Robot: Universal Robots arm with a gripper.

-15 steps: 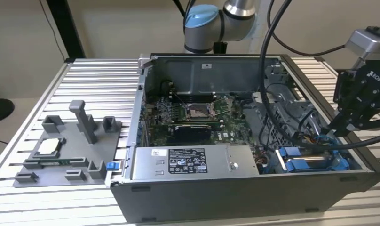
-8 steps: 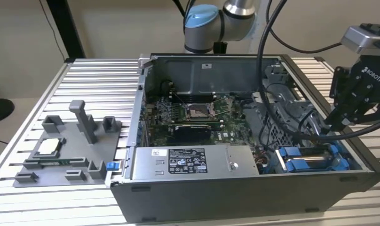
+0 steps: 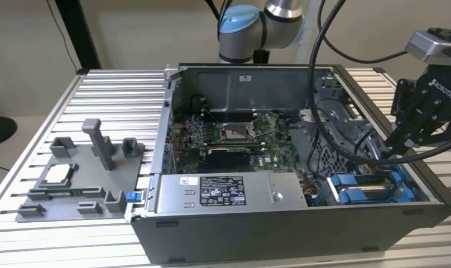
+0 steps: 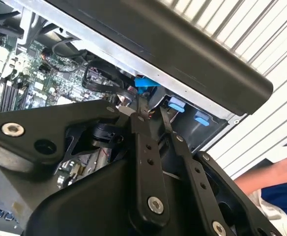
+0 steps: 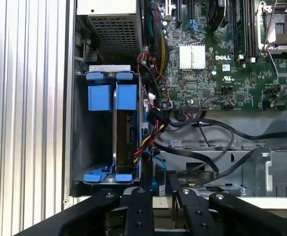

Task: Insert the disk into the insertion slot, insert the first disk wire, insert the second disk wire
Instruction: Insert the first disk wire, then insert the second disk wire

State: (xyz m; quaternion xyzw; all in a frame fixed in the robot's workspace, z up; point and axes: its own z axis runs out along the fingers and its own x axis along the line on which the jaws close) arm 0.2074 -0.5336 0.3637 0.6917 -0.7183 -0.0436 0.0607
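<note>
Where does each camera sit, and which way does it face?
Exterior view: off the arm, looking down at the open computer case on the slatted table; the arm's joint and the gripper show.
First wrist view: on the arm, looking past the gripper into the insertion slot, where the disk stands on edge.
Second wrist view: on the arm, behind the gripper, facing the motherboard and the case's edge.
Shared: all three show gripper and motherboard.

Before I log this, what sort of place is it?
Probably a robotics lab bench: an open computer case on a ribbed aluminium table, a grey fixture beside it, a robot arm behind.
</note>
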